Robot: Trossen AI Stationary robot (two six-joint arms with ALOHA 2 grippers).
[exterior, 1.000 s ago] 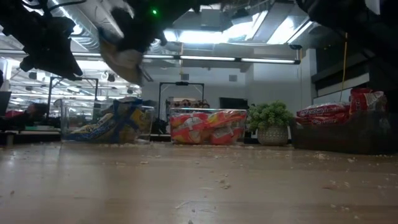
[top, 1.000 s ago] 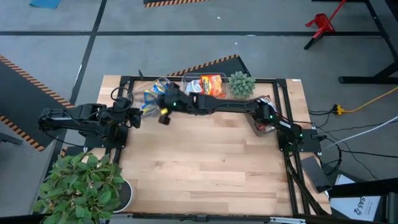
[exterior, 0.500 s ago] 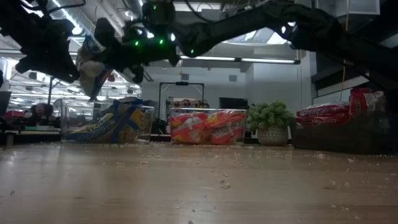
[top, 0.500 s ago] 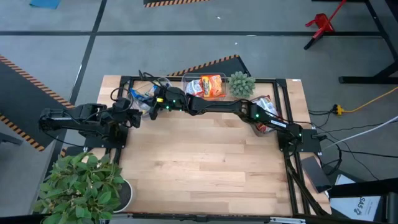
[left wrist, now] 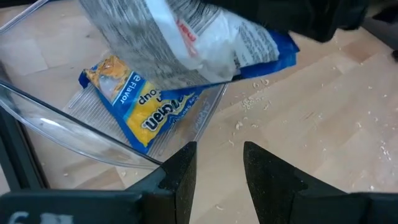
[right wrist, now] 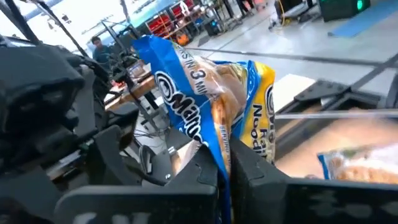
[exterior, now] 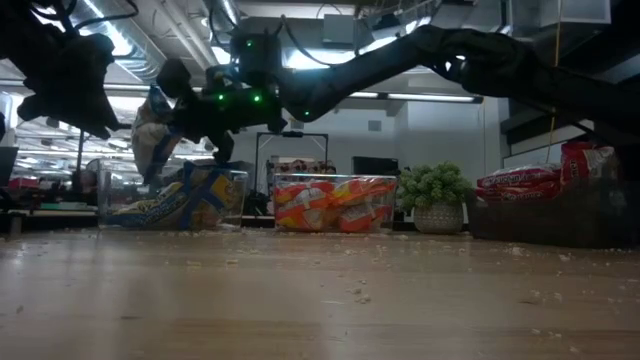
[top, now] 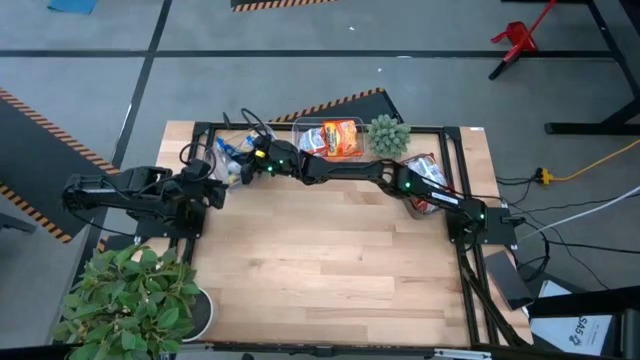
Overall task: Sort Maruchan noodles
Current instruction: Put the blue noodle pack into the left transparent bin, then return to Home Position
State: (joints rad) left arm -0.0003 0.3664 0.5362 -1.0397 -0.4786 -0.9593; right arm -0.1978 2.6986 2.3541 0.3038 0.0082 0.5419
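My right gripper (top: 240, 163) reaches across the far side of the table and is shut on a yellow-and-blue Maruchan packet (right wrist: 211, 93), which hangs over the clear left bin (exterior: 175, 200). That bin holds more yellow-and-blue packets (left wrist: 143, 109). Orange packets fill the middle bin (top: 335, 138), and red ones (top: 425, 175) lie at the far right. My left gripper (left wrist: 217, 171) waits open beside the left bin, its fingers around nothing. In the left wrist view the held packet's silver-and-white back (left wrist: 186, 37) shows above the bin. My right gripper pinches one edge of the packet (right wrist: 219, 146) between its two fingers. The fingers lie about level and come from the table's right side. The packet (exterior: 152, 135) stands on edge, tilted, lifted clear above the bin.
A small green spiky plant (top: 388, 133) stands right of the orange bin. A big leafy plant (top: 140, 300) sits at the near left corner. A black frame rail (top: 455, 180) runs round the table. The wooden middle (top: 330, 250) carries only crumbs.
My right gripper has carried the packet toward the table's far left, down over the left bin, while rolling its wrist. The packet has turned from lying flatter to standing on edge and now hangs lower, close above the bin.
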